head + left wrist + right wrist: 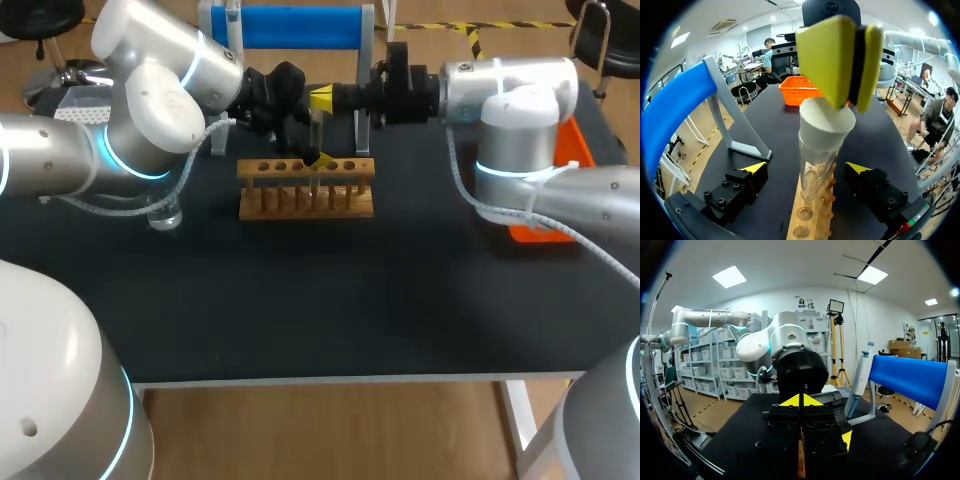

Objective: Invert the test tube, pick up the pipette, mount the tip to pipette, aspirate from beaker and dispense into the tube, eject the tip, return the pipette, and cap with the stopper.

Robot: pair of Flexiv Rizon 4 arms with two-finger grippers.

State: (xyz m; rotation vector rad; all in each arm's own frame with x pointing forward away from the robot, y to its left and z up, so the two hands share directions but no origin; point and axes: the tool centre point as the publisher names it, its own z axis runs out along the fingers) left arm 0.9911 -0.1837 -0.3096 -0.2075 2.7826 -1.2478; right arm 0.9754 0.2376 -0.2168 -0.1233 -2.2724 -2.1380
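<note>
A clear test tube (815, 172) stands upright in the wooden rack (305, 190), with a white stopper (824, 127) in its mouth. My left gripper (806, 167) is open, its yellow-tipped fingers (755, 167) on either side of the tube, apart from it. My right gripper (852, 60) comes in from the right above the rack. It is shut, pads together, and their lower ends rest on the stopper's top. In the right wrist view my right gripper (801, 400) points across toward my left gripper. The pipette (861, 372) hangs on the blue stand (912, 377).
A glass beaker (165, 213) sits on the black table (330, 300) left of the rack, under my left arm. An orange tray (560, 165) lies at the right, partly behind my right arm. The blue stand (300, 25) rises just behind the rack.
</note>
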